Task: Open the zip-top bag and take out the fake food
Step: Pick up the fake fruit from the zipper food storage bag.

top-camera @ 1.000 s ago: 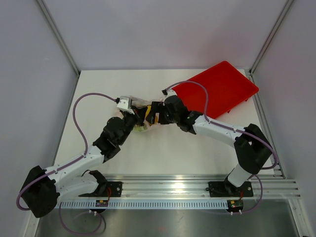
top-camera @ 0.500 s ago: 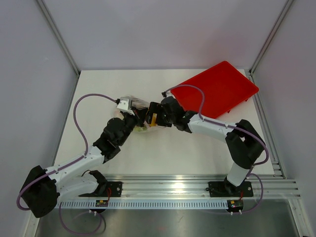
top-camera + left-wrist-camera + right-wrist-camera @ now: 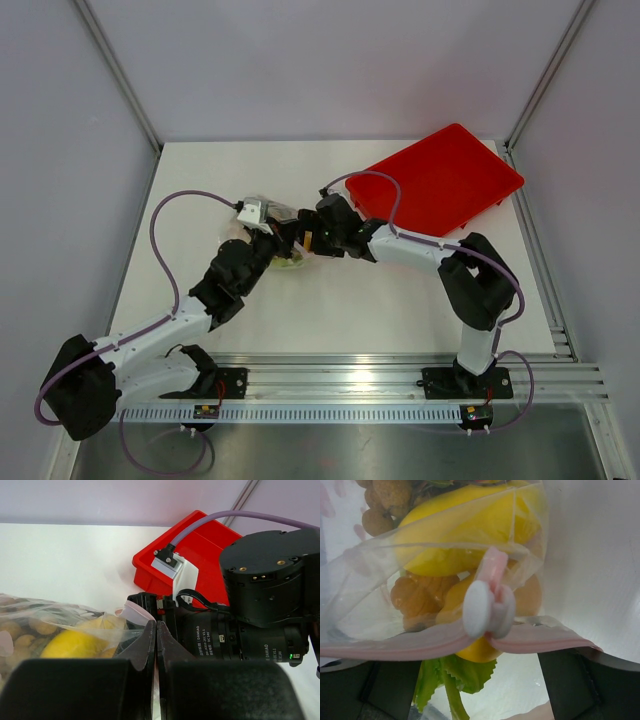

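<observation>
The zip-top bag (image 3: 365,595), clear with a pink zip strip (image 3: 395,647) and a white slider (image 3: 487,607), fills the right wrist view. Inside it is fake food: a yellow fruit (image 3: 465,535), orange pieces (image 3: 420,597), tan balls (image 3: 385,500) and a green leafy stalk (image 3: 465,672). My right gripper (image 3: 480,667) is open, its fingers wide on either side of the slider. My left gripper (image 3: 156,626) is shut, pinching the bag's edge (image 3: 132,615). From above, both grippers meet at the bag (image 3: 290,258), left (image 3: 274,240) and right (image 3: 302,238).
A red tray (image 3: 440,180) lies tilted at the back right, just behind the right arm's wrist (image 3: 260,605). White table (image 3: 350,300) spreads in front of the bag. Purple cables loop over both arms.
The right arm has lowered its gripper at the zip slider with the jaws spread wider. The left arm has held still.
</observation>
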`<action>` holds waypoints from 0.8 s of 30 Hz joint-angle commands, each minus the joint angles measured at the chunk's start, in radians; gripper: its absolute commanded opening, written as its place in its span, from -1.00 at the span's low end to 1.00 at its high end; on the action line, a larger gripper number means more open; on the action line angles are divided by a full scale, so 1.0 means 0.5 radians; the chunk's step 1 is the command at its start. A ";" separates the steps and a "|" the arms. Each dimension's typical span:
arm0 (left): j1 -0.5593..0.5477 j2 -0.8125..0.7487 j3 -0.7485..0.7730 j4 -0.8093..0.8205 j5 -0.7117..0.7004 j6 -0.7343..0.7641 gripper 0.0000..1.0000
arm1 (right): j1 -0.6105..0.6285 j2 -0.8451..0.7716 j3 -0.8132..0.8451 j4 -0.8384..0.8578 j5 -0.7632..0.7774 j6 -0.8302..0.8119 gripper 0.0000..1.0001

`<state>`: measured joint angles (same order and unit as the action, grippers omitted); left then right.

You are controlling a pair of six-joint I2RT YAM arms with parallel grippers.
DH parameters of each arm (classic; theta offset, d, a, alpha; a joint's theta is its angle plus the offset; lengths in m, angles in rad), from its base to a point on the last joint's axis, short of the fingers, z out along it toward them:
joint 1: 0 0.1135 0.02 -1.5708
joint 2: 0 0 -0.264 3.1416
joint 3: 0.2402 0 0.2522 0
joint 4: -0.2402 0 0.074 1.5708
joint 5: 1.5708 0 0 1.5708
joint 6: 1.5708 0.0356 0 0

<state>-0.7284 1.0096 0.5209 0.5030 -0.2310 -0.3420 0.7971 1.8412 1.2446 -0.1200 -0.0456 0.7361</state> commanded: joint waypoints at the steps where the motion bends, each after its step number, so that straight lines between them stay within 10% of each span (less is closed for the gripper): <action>1: -0.010 -0.019 0.020 0.230 0.039 -0.034 -1.00 | -0.014 0.045 0.106 -0.104 0.057 -0.046 0.85; 10: -0.010 -0.007 0.010 0.224 -0.029 -0.058 -1.00 | -0.023 -0.044 0.014 0.004 0.061 -0.052 0.25; 24: -0.007 0.027 0.029 0.111 -0.148 -0.117 -1.00 | -0.054 -0.252 -0.157 0.194 0.005 -0.039 0.16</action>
<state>-0.7284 1.0130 0.5144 0.5034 -0.2569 -0.3836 0.7841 1.7844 1.1828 -0.0830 -0.0444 0.7223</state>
